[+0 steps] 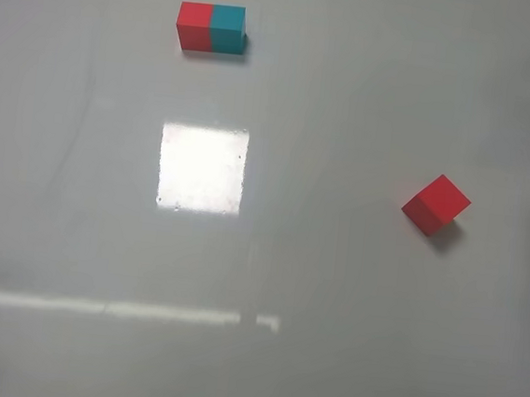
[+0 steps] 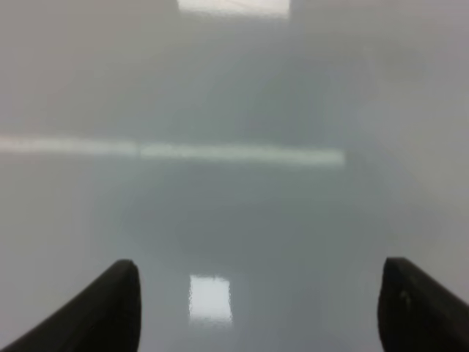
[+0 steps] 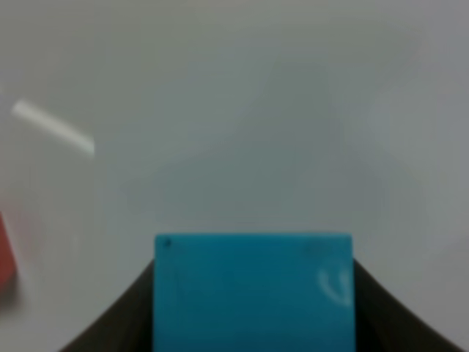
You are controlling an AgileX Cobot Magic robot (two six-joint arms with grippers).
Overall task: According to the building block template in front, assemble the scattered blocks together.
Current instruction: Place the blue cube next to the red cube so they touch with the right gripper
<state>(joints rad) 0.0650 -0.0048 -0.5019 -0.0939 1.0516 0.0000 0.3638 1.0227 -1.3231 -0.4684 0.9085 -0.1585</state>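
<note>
One red cube (image 1: 436, 204) unobstructed | teal cube (image 3: 253, 293) between right fingers (image 3: 388, 315) | template (image 1: 211, 28) apart

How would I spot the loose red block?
Find the bright square glare on the grey table. To its right sits a lone red cube, turned cornerwise. Unlike the red-and-teal bar farther back, nothing is joined to it.

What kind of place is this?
Probably a robot test bench: bare glossy grey tabletop, a red-teal template, a loose red cube, and a teal cube held in the right gripper.
</note>
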